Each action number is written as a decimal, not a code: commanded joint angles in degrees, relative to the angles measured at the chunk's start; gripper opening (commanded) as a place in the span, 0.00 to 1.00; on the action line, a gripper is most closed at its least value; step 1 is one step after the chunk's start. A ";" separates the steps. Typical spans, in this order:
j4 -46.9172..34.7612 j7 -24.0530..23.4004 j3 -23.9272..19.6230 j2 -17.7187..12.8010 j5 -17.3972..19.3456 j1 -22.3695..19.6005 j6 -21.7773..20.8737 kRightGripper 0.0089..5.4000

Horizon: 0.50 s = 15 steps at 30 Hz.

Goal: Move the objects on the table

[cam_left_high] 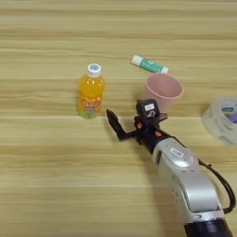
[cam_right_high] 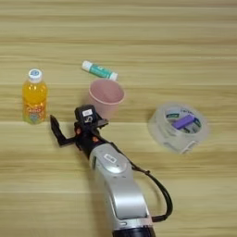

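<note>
Four things sit on the table [cam_right_high: 185, 41], placed here against the cup [cam_right_high: 106, 97]: bottle [cam_right_high: 34, 96] (upright) well left; gripper [cam_right_high: 69, 125] just left-below, fingers spread and holding nothing; glue stick [cam_right_high: 99, 71] lying just behind; tape roll [cam_right_high: 178, 126] to the right.

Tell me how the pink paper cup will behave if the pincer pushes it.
The pink paper cup looks empty and thin-walled, so it is probably very light and would slide or tip easily. It stands upright on a base narrower than its rim, which favours toppling. Squeezed, its wall would likely dent.
</note>
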 commanded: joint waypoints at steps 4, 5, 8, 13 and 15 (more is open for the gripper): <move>-0.82 -1.87 -2.41 -0.25 -0.05 -3.71 -2.03 0.99; -0.68 -1.96 -2.64 -0.24 -0.02 -3.73 -2.06 0.99; -0.23 -2.31 -3.29 -0.25 0.02 -3.86 -2.19 0.99; 0.19 -2.86 -4.34 -0.24 0.25 -4.20 -2.31 0.99; 0.58 -3.15 -4.86 -0.19 0.20 -4.43 -2.49 0.99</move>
